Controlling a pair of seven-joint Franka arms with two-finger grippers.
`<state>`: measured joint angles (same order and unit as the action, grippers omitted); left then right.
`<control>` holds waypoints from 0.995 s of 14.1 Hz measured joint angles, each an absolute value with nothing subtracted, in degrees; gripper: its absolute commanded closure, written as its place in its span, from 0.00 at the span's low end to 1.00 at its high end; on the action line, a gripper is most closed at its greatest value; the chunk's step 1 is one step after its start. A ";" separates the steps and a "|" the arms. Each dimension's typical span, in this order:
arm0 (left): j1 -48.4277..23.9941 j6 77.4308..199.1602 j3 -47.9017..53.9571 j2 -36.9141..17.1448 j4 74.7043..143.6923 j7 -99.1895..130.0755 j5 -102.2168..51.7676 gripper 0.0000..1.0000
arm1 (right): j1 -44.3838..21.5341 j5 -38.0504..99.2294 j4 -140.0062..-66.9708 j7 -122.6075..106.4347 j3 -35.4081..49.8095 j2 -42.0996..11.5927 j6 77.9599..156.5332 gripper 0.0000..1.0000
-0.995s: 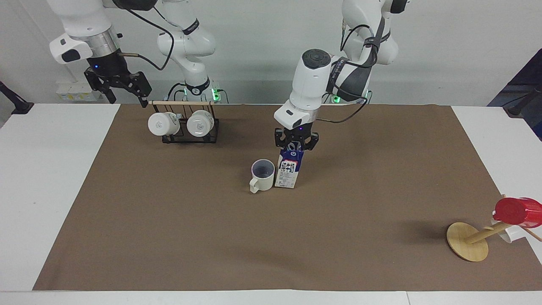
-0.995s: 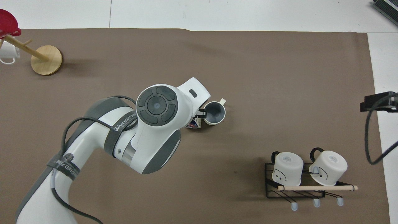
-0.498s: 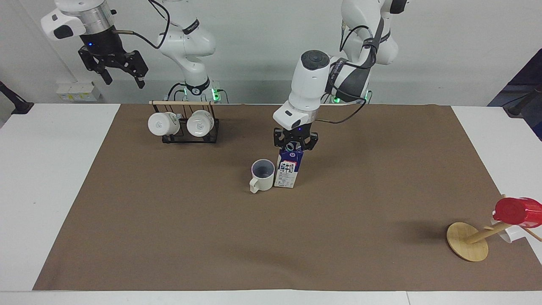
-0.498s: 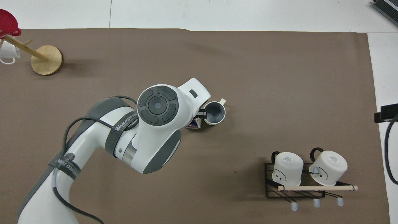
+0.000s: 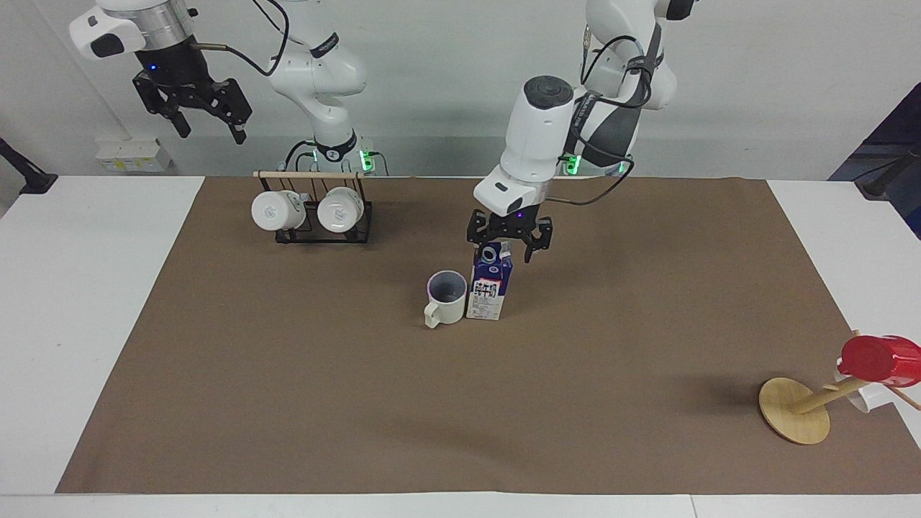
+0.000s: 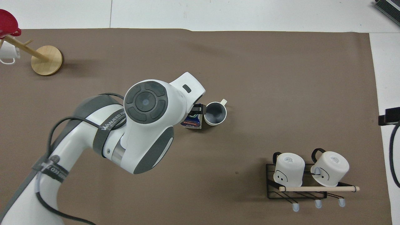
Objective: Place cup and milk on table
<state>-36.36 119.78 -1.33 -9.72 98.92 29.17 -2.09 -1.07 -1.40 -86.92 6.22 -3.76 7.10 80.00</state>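
My left tool (image 5: 509, 243) has just let go: its fingers now stand apart above the gable top of the dark blue and white milk carton (image 5: 491, 288), which stands upright on the wide white bench with its brown sheet (image 5: 288, 403). Just beside it, toward the right arm's end, sits the small cream-white mug with the loop handle (image 5: 445, 297), also upright. My right tool (image 5: 209, 119) waits raised near the black wire mug rack (image 5: 313, 216), fingers apart and empty. I judge both items placed; only withdrawing remains.
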 measured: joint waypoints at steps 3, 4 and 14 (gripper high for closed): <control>-32.20 112.98 -1.80 -3.49 98.68 26.24 -2.09 0.00 | -1.07 -1.40 -86.93 6.22 -3.76 7.10 80.00 0.00; -30.43 111.13 -1.89 -1.76 98.69 24.57 -2.09 0.00 | -1.07 -1.40 -86.93 6.22 -3.76 7.10 80.00 0.00; -10.95 96.13 -2.32 5.32 92.23 -0.05 -2.08 0.00 | -1.08 -1.40 -87.50 4.83 -3.71 7.18 80.00 0.00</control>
